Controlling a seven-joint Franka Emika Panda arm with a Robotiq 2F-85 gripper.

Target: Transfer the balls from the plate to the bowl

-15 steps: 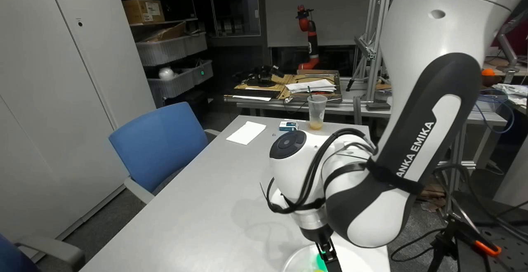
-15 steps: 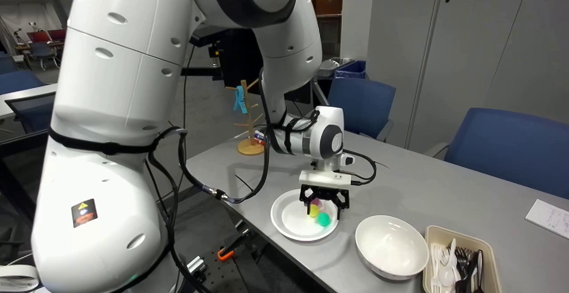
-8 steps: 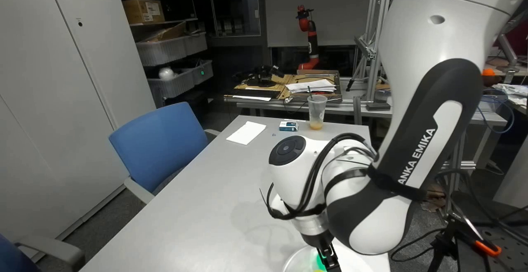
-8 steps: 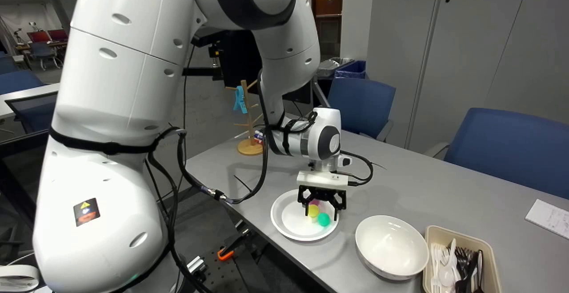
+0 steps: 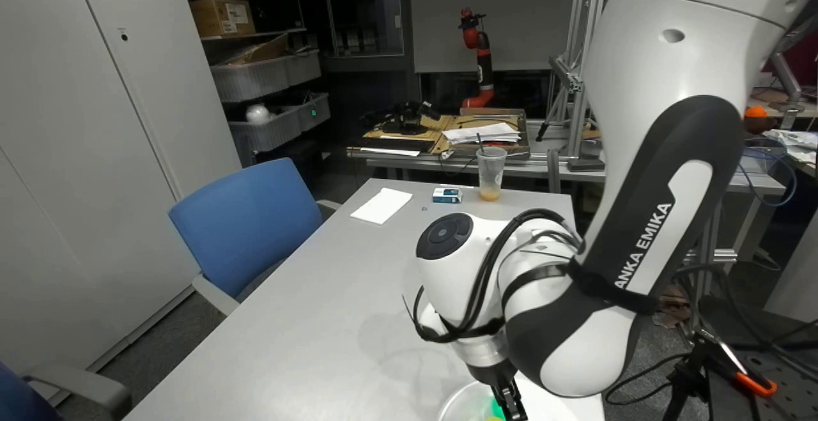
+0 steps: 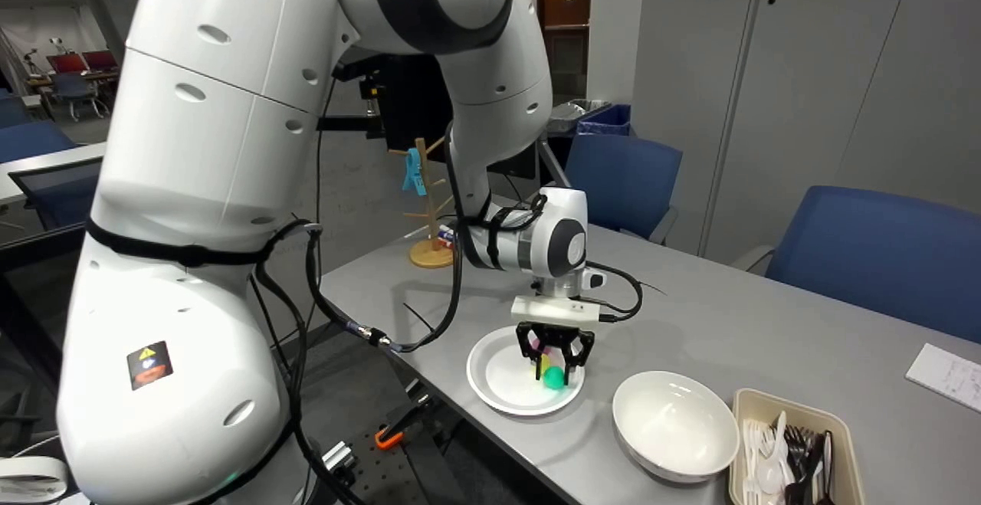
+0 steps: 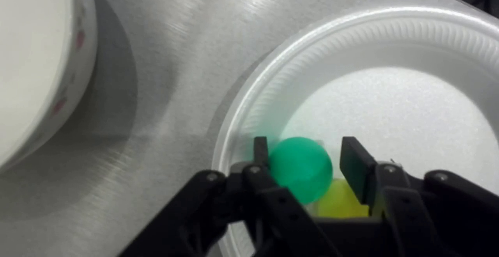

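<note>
A: What is being hidden?

B: The pink ball (image 6: 540, 346), mostly; in an exterior view it is showing only as a patch behind the black gripper (image 6: 552, 378). In the wrist view the yellow ball (image 7: 338, 200) is being partly covered by the green ball (image 7: 298, 165) and a finger.

A: How is the green one looking?

B: Round, smooth, blue-green. All three are lying on the plate (image 5: 465, 402), which is running off the bottom edge in an exterior view.

A: Is the gripper clasping it?

B: No, its fingers are standing partway apart on either side of it, a gap showing along one. The angle is leaving it unclear whether the nearer finger is touching.

A: Farther out?

B: The bowl (image 6: 674, 422) is standing near the plate, apart from it; the wrist view is cutting it off. Just beside it a tray (image 6: 841, 444) is holding cutlery (image 6: 771, 476).
</note>
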